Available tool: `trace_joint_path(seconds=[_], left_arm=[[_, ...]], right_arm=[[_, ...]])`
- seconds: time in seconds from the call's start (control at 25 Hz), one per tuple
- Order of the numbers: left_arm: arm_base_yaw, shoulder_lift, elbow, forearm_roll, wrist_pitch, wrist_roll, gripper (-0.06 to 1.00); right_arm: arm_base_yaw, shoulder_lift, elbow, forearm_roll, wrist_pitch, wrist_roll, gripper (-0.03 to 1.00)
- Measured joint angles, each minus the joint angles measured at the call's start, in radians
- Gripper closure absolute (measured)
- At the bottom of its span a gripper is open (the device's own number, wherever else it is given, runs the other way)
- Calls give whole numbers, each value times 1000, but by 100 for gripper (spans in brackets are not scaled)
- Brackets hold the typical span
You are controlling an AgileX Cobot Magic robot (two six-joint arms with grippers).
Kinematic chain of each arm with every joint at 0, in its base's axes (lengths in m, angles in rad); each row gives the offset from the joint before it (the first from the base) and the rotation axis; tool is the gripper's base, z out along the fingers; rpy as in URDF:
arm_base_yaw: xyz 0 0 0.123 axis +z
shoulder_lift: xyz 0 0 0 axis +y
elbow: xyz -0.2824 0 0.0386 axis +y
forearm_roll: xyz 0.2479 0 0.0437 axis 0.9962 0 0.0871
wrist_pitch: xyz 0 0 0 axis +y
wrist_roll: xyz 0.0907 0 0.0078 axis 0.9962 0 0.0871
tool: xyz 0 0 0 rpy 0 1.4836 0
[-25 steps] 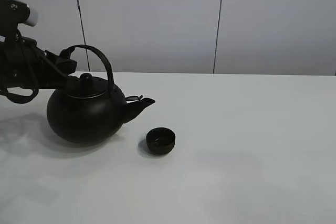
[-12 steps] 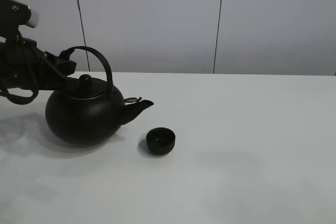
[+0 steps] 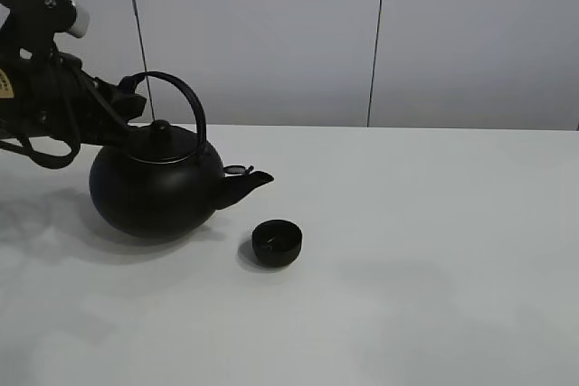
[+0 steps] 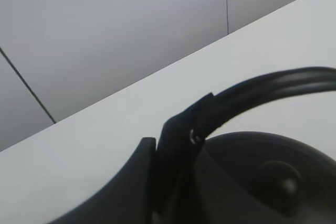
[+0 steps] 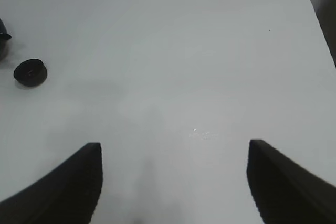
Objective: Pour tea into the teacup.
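Note:
The big round black kettle (image 3: 156,192) is at the left of the white table (image 3: 434,223), its spout (image 3: 248,181) pointing right at the teacup. I cannot tell whether it touches the table. My left gripper (image 3: 131,108) is shut on the left end of the kettle's arched handle (image 3: 187,97). In the left wrist view the handle (image 4: 262,88) runs out of the shut gripper (image 4: 176,140) above the lid knob (image 4: 281,178). The tiny black teacup (image 3: 277,242) stands upright just right of and below the spout, apart from it. It also shows in the right wrist view (image 5: 30,72). My right gripper (image 5: 173,182) is open and empty, far from the cup.
The table's right edge and far corner (image 5: 310,3) show in the right wrist view. A grey panelled wall (image 3: 380,33) stands behind the table. The right arm is out of the exterior high view.
My left arm has risen and moved right. The kettle has shifted right with it, its spout closer to the teacup. The teacup has not moved.

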Motion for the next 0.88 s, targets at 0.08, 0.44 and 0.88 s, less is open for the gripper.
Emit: trace_joint_path(seconds=[0.08,0.44,0.88], left_arm=[[-5,0,0,10,0,1,83],[-6,0,0,32,1,35,83],[-6,6,0,37,-3,81,83]], right_arm=[[0,0,0,0,0,0,44],[0,0,0,0,0,0,44],[0,0,0,0,0,0,44]])
